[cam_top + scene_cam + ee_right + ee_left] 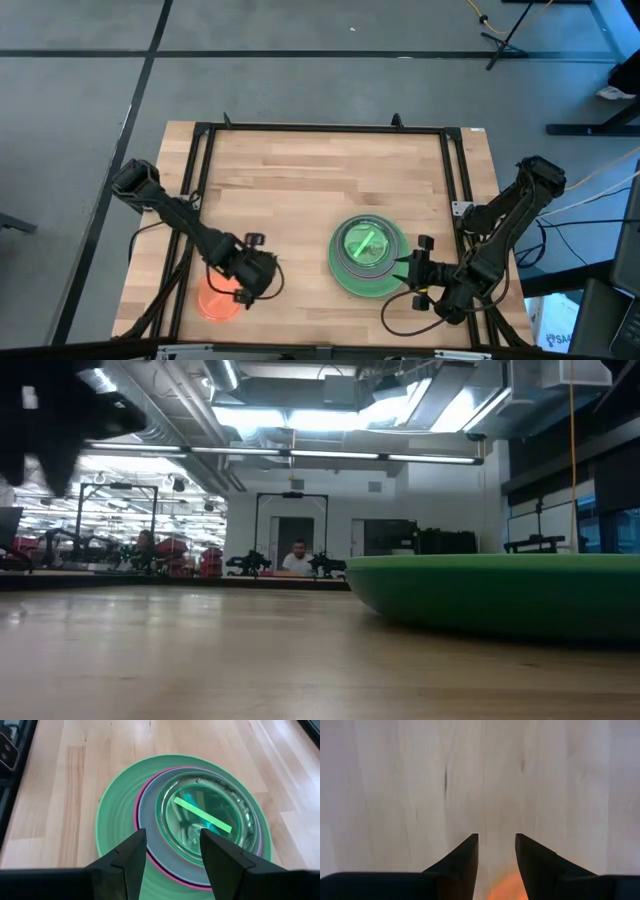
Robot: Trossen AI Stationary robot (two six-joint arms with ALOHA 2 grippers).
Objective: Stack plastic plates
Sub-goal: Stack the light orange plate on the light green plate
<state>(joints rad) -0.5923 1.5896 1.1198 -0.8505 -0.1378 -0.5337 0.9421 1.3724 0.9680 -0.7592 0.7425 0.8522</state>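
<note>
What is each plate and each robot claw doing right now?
plate stack: green plate at the bottom, magenta and grey next, clear green small ones on top, sitting on the table.
orange plate: alone, flat on the table, not stacked yet.
left gripper: open, above the table just right of the orange plate.
right gripper: open, empty, at the stack's edge.
table: wooden, holding everything.

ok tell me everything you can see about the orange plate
The orange plate is a small, round, translucent plastic plate lying flat on the wooden table, near its front left corner and apart from the green stack. The left gripper is at its right edge, hiding part of it; in the left wrist view only an orange glow shows between the parted fingers. The fingers do not touch the plate.
</note>
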